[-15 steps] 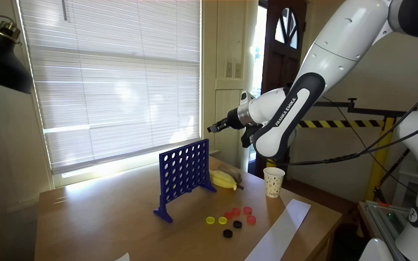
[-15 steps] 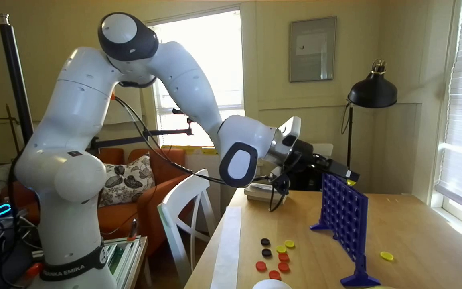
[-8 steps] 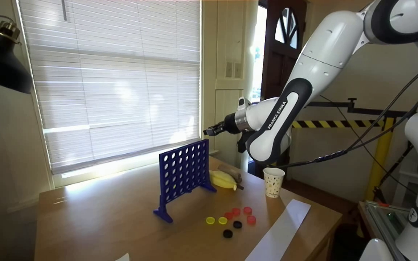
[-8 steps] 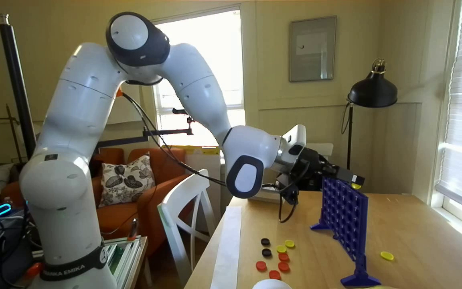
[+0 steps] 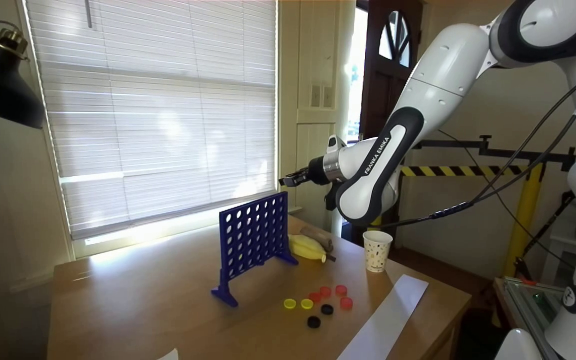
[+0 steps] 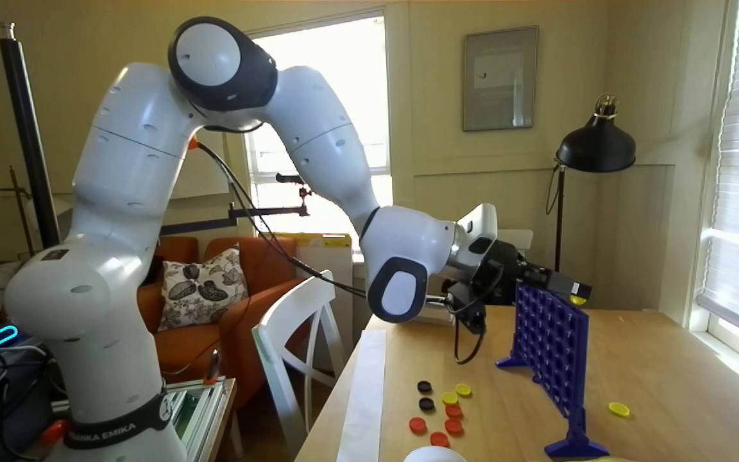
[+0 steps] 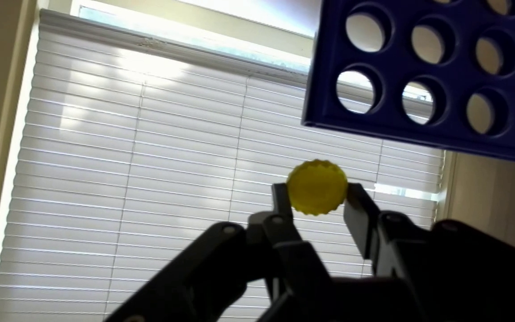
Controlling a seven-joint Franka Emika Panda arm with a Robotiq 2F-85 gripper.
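End effector: fingers pinch a scalloped yellow disc by opposite edges, at the very tips, its broad face fully visible in the wrist view. The piece is round and presents no long axis.

Governing relation: the held disc sits just above the top edge of the blue Connect Four rack, at the corner nearest the banana-shaped object. The wrist view, inverted, shows a gap between disc and rack; no contact observed. The rack stands upright, its long axis roughly parallel to the window blinds; the end effector reaches in from the side away from them. Whether the disc is squarely over the top slot in depth cannot be determined.

On the table: red discs, black discs and loose yellow discs, grouped near a paper cup.
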